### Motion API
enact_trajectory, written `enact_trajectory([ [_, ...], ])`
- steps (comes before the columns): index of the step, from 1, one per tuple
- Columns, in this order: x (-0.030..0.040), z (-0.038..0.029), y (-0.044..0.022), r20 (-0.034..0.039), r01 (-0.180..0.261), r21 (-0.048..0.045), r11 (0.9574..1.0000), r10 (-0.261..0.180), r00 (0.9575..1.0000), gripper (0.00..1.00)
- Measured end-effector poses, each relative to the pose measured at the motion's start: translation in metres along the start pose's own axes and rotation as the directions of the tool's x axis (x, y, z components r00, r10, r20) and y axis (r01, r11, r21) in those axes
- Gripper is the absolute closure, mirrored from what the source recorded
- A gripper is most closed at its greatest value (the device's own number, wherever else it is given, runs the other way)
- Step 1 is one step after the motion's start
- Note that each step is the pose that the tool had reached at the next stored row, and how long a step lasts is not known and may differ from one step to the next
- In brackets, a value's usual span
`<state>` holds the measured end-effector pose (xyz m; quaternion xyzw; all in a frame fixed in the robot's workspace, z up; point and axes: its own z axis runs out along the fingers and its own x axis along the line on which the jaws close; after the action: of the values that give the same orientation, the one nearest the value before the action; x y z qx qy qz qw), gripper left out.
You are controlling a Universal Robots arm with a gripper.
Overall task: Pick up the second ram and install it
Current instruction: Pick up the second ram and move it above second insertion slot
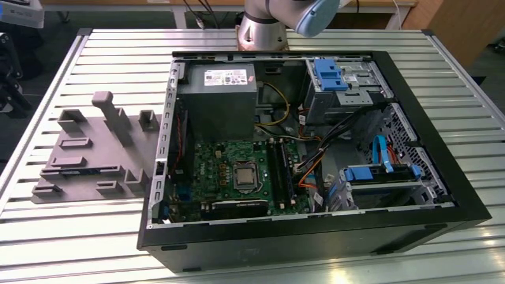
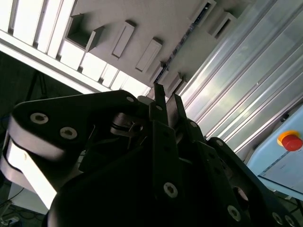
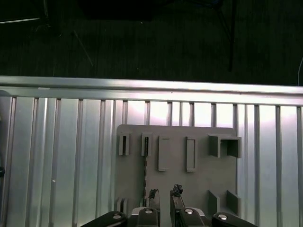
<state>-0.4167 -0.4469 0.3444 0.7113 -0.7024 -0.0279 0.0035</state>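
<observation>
Outwardly, the exterior view gives the workplace. An open computer case (image 1: 442,207) lies on its side on the slatted aluminium table (image 1: 79,236), probably so the motherboard (image 1: 236,160) faces up and can be reached from above. The long black memory slots (image 1: 278,168) run beside the processor socket; I cannot tell whether a stick sits in either. To the exterior view's left of the case is a grey parts fixture (image 1: 87,154) with raised posts and pockets, and the arm's base (image 1: 264,26) stands behind the case.

The second wrist view looks along the gripper (image 2: 168,99). Its two dark fingers (image 2: 158,97) stand slightly apart with nothing between them, pointing toward the fixture (image 2: 156,19). A thin dark line (image 2: 193,28) in the fixture's groove is likely the stick's edge, though that is uncertain.

The first wrist view looks straight down and makes the layout plainer. The second ram (image 3: 145,170) stands on edge in a narrow groove of the fixture (image 3: 203,175), seen as a thin line. That placement probably leaves its flat faces free for a pinch. The gripper (image 3: 164,194) hangs above the fixture just beside that groove, fingers parted and empty, not yet over the stick. The table's slats (image 3: 57,156) run beneath.
</observation>
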Motion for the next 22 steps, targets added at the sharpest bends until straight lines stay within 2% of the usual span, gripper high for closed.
enact_trajectory([
  [4,0.0003,0.0035,-0.0002,-0.0001,0.000,-0.0001,1.0000,0.000,1.0000,0.76],
  [17,0.0065,0.0207,-0.0008,-0.0001,0.000,-0.0001,1.0000,0.000,1.0000,0.76],
  [18,0.0068,0.0216,-0.0009,-0.0001,0.000,-0.0001,1.0000,0.000,1.0000,0.75],
  [19,0.0069,0.0225,-0.0009,-0.0001,0.000,-0.0001,1.0000,0.000,1.0000,0.69],
  [22,0.0071,0.0240,-0.0010,-0.0002,0.000,-0.0003,1.0000,0.000,1.0000,0.69],
])
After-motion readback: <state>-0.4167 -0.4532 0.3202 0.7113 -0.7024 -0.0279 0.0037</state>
